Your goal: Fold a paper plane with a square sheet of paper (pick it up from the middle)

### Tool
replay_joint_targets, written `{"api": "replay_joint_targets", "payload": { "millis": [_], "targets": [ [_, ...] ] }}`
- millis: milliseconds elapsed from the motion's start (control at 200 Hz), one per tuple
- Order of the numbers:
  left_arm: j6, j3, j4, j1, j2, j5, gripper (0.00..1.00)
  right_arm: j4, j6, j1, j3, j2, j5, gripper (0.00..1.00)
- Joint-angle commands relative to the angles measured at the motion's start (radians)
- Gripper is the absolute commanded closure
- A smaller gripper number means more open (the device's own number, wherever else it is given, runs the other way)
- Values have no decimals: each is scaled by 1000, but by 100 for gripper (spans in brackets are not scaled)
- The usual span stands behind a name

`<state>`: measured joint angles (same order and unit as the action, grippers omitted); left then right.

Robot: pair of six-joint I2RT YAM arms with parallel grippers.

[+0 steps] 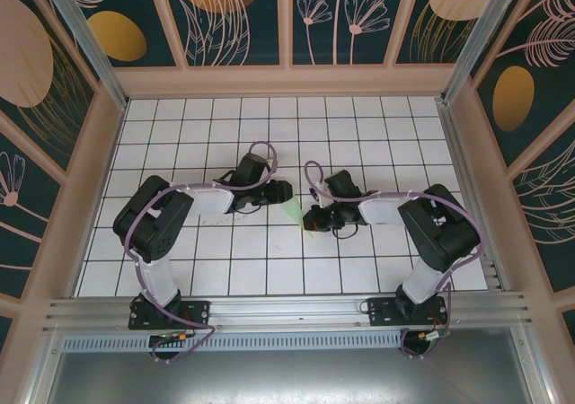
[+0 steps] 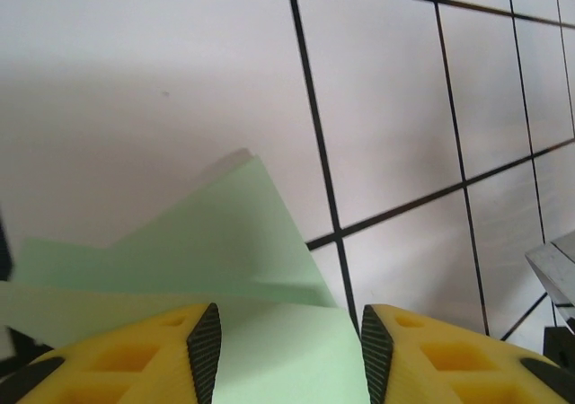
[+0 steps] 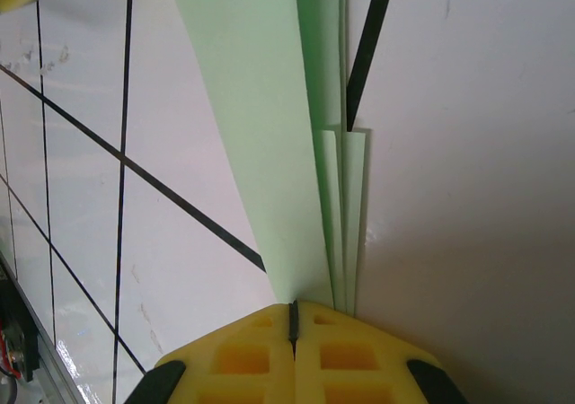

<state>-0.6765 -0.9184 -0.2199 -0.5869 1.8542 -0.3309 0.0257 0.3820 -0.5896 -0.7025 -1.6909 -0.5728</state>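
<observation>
Two grippers faced each other over the middle of the white tiled surface (image 1: pixel 180 135). We saw the right gripper (image 3: pixel 294 316) clamped on one end of the pale green paper plane (image 3: pixel 260 108), whose narrow folded layers lay along the tiles. The left gripper (image 2: pixel 287 337) stood with jaws apart, with the paper showing between them.

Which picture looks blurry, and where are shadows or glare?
Left wrist view: the near yellow fingers look soft, and a broad shadow dims the table beyond the green paper. Right wrist view: glare on the lower-left tiles. Top view: sharp, evenly lit.
</observation>
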Motion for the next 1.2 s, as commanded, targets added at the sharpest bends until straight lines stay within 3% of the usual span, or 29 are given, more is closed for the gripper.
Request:
{"api": "replay_joint_targets", "payload": {
  "millis": [0,395,535,650,886,1196],
  "targets": [
    [39,5,-22,25,38,14,52,-62,-31,-6,30,-65,68,100],
    [54,-32,56,120,76,69,54,-81,-38,8,88,-43,52,100],
    [61,-48,53,139,9,55,55,-61,-19,8,84,-43,35,100],
    [-2,26,-65,132,-93,-12,59,-41,2,8,80,-35,30,100],
    [-101,211,-259,13,-253,5,70,-34,33,9,75,-37,28,100],
    [-176,262,-425,-118,-147,-47,89,-52,52,9,63,-53,34,100]
  ]
}}
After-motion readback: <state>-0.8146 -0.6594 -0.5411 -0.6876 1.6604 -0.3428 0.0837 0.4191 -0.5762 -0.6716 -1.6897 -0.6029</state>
